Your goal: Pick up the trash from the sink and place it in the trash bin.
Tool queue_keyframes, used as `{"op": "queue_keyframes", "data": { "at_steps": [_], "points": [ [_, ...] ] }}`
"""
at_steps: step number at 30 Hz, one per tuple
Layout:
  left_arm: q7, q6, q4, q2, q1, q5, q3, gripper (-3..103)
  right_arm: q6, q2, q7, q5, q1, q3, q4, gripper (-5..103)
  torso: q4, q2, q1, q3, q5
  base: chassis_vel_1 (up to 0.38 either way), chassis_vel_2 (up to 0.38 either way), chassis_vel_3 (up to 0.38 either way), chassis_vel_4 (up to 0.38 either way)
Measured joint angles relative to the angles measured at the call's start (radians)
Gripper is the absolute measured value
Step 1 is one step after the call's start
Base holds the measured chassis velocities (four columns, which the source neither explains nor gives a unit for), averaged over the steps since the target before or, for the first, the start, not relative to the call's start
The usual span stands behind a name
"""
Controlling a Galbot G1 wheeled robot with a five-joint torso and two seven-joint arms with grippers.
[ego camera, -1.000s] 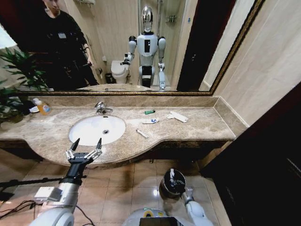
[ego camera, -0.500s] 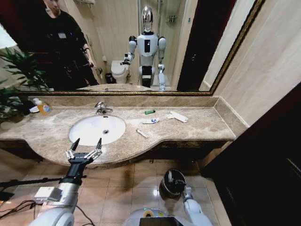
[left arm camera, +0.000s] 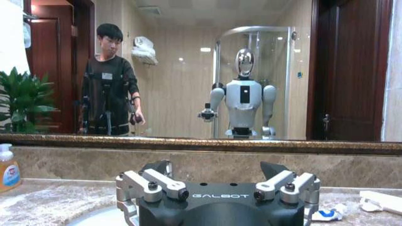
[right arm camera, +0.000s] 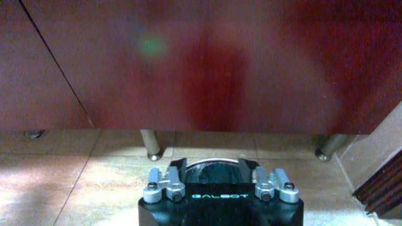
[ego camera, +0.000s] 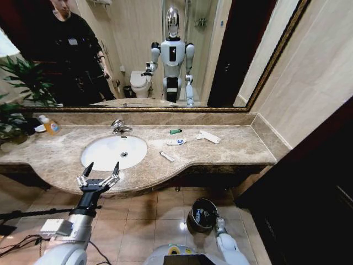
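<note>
— While the trash (ego camera: 176, 142) lies on the counter (ego camera: 237, 149) rather than in the sink (ego camera: 114, 152), which step would you say is in hand?

— A drop-off, I'd judge. The right gripper (ego camera: 220, 225) is low, at the rim of the trash bin (ego camera: 202, 215) on the floor tiles below the counter's front edge. In the right wrist view its fingers (right arm camera: 164, 181) stand apart over the bin's dark mouth, with nothing between them that I can make out.

— And what is left?

— A white tube (ego camera: 166, 157) near the front edge just beside the basin, a blue-capped tube with a tiny green piece (ego camera: 175, 131) behind it toward the back wall, and flat white packets (ego camera: 208, 136) further toward the right end. The basin itself looks bare.

— So the next move?

— Probably an arm must rise to the counter and close on one small, flat piece; low, thin things on smooth marble call for a careful pinch.

— The left arm?

— The left gripper (ego camera: 99, 176) hovers at the front edge before the basin, fingers spread wide, holding nothing.

— The room?

— Beige-brown marble, a chrome faucet (ego camera: 118, 127), an orange soap bottle (ego camera: 51, 126) at the back left corner beside a plant (ego camera: 16, 94). A gilt-framed mirror (ego camera: 220, 55) reflects the robot, a toilet, and a person standing by.
</note>
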Motion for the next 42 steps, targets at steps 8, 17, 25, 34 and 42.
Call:
{"op": "queue_keyframes", "data": {
  "at_steps": [8,17,25,34,42],
  "points": [
    [0.0,0.0,0.0,0.0,0.0,0.0,0.0,100,-0.012,-0.001,-0.003,0.014,-0.012,0.0,0.008,85,0.0,0.0,0.0,0.0,0.0,0.0,0.0,0.0,0.0],
    [0.0,0.0,0.0,0.0,0.0,0.0,0.0,100,-0.029,-0.006,-0.012,0.042,-0.023,-0.003,0.029,100,0.0,0.0,0.0,0.0,0.0,0.0,0.0,0.0,0.0],
    [0.0,0.0,0.0,0.0,0.0,0.0,0.0,100,-0.035,-0.009,-0.018,0.05,-0.031,-0.005,0.037,100,0.0,0.0,0.0,0.0,0.0,0.0,0.0,0.0,0.0],
    [0.0,0.0,0.0,0.0,0.0,0.0,0.0,100,-0.038,-0.013,-0.018,0.058,-0.043,-0.006,0.057,100,0.0,0.0,0.0,0.0,0.0,0.0,0.0,0.0,0.0],
    [0.0,0.0,0.0,0.0,0.0,0.0,0.0,100,-0.063,-0.041,-0.018,0.131,-0.123,-0.024,0.208,100,0.0,0.0,0.0,0.0,0.0001,0.0,0.0,0.0,0.0]
  ]
}}
